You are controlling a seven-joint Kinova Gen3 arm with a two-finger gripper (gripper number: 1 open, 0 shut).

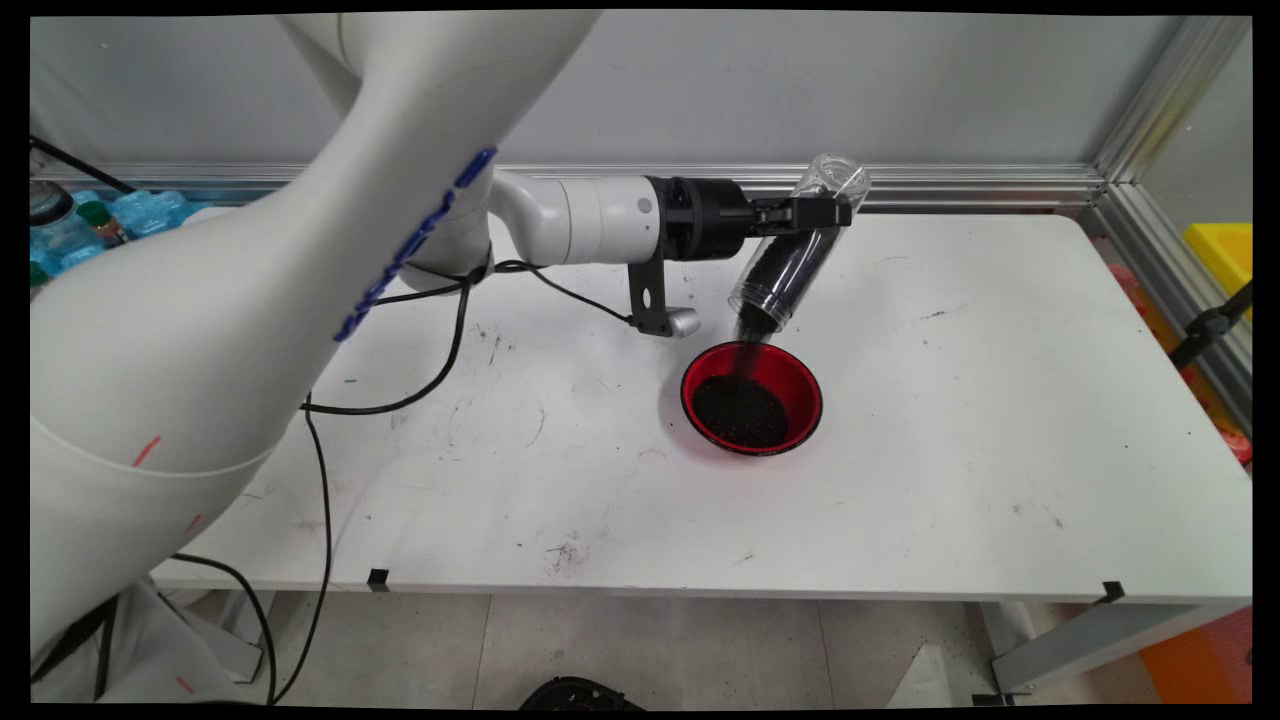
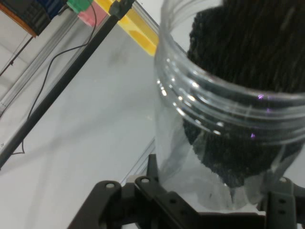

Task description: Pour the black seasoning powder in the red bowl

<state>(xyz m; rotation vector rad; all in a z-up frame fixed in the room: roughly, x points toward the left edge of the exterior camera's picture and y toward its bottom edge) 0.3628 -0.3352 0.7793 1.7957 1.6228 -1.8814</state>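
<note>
Nearest the desk's (image 1: pixel 900 480) front edge the white top is bare apart from scuffs and specks, with two small black tabs (image 1: pixel 377 578) sticking up at that edge, one toward the left and one toward the right. Further in, about the middle of the desk and slightly toward the back, stands a red bowl (image 1: pixel 752 397) with a dark rim, its floor covered by a mound of fine black granules (image 1: pixel 741 411). Directly above the bowl's back rim hangs the mouth of a clear plastic jar (image 1: pixel 795 250), tipped steeply so that its open, threaded neck points down and toward the front-left while its closed base rises toward the back edge; the lower half of the jar is packed with the same black granules, and a thin dark stream falls from the mouth into the bowl. The black gripper (image 1: pixel 822 212) reaches in level from the left and grips the jar across its upper, empty part, the fingers closed against its clear wall; in the hand view the jar (image 2: pixel 228 119) fills the right side, its ridged neck and dark contents close above the gripper (image 2: pixel 214 210) linkage. Black cables (image 1: pixel 440 370) loop from the arm across the left part of the desk. Beyond the back-left corner lie some blue-tinted water bottles (image 1: pixel 150 212), and past the right edge sits a yellow bin (image 1: pixel 1225 250).
</note>
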